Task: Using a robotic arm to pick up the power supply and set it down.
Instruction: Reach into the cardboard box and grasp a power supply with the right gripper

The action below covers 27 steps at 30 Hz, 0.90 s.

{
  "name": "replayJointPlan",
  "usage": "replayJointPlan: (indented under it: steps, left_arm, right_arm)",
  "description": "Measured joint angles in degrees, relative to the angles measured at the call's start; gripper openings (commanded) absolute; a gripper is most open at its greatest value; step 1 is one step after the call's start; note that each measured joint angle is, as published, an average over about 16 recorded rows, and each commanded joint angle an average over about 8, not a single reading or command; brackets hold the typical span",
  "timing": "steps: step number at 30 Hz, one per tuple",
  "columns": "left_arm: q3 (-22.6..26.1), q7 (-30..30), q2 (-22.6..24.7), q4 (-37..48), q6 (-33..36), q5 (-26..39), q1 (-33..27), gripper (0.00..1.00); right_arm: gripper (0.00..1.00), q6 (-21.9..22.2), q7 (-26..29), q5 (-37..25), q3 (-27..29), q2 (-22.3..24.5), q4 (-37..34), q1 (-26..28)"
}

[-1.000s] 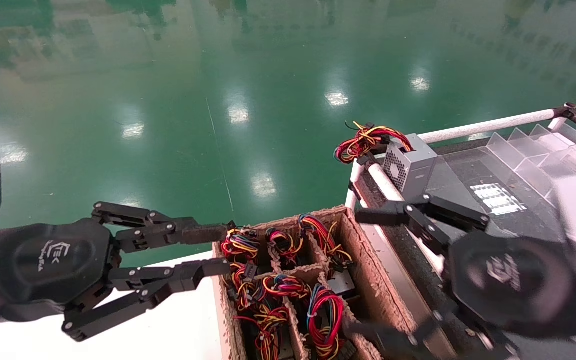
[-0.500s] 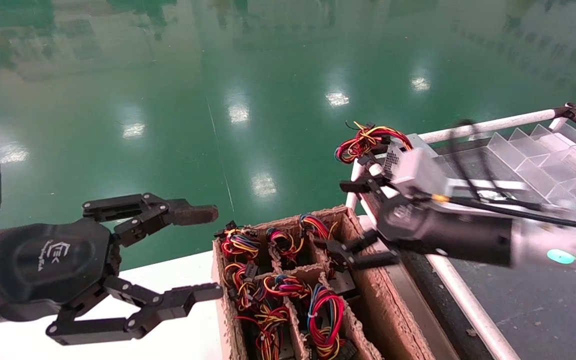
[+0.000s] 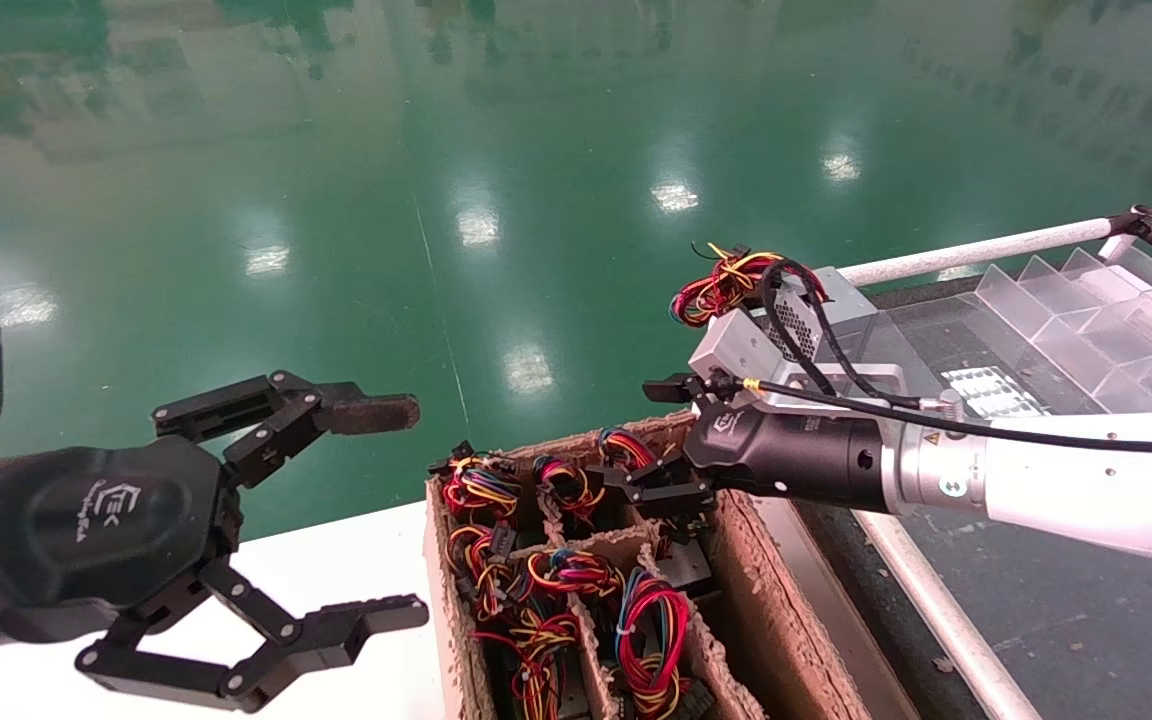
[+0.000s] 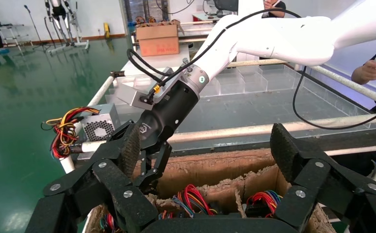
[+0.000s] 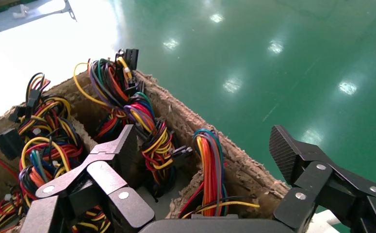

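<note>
Several power supplies stand in a divided cardboard box [image 3: 771, 600], wire loops upward. My right gripper [image 3: 652, 486] hangs open over the far right corner cell. In the right wrist view that cell's power supply shows as a red, orange and blue wire loop [image 5: 206, 160]. The right gripper [image 5: 205, 145] straddles the loop without touching it, one finger over the neighbouring cell and the other beyond the box wall [image 5: 246, 172]. A grey casing [image 3: 688, 566] shows in the cell nearer me. My left gripper [image 3: 391, 512] is open wide, left of the box, holding nothing.
A vented grey box [image 3: 821, 325] with drooping red wires [image 3: 721, 285] sits on the white rail [image 3: 966, 250] of the dark table at right. Clear plastic dividers [image 3: 1086, 300] stand at the back right. A white surface [image 3: 356, 660] lies under the left gripper, green floor beyond.
My right arm swung from the near right over the table to the box's far corner cell. The left gripper opened wider and stayed in place.
</note>
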Motion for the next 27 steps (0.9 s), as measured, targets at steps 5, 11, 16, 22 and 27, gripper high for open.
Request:
replayJointPlan:
  steps: [5,11,16,22,27]
  left_arm:
    - [0.0,0.0,0.0,0.0,0.0,0.0,0.0,1.0]
    - [0.0,0.0,0.0,0.0,0.0,0.0,0.0,1.0]
    - [0.0,0.0,0.0,0.0,0.0,0.0,0.0,1.0]
    - [0.0,0.0,0.0,0.0,0.0,0.0,0.0,1.0]
    - [0.0,0.0,0.0,0.0,0.0,0.0,0.0,1.0]
  right_arm:
    - [0.0,0.2,0.2,0.1,0.0,-0.3,-0.8,-0.2]
    - [0.0,0.3,0.4,0.3,0.0,-0.3,-1.6,-0.6]
    - [0.0,0.7,0.2,0.2,0.0,-0.5,-2.4,-1.0]
    - [0.0,1.5,-0.3,-0.1,-0.1,-1.0,-3.4,-1.4]
    - [0.0,2.2,-0.9,-0.4,-0.1,-1.5,-4.0,-1.6]
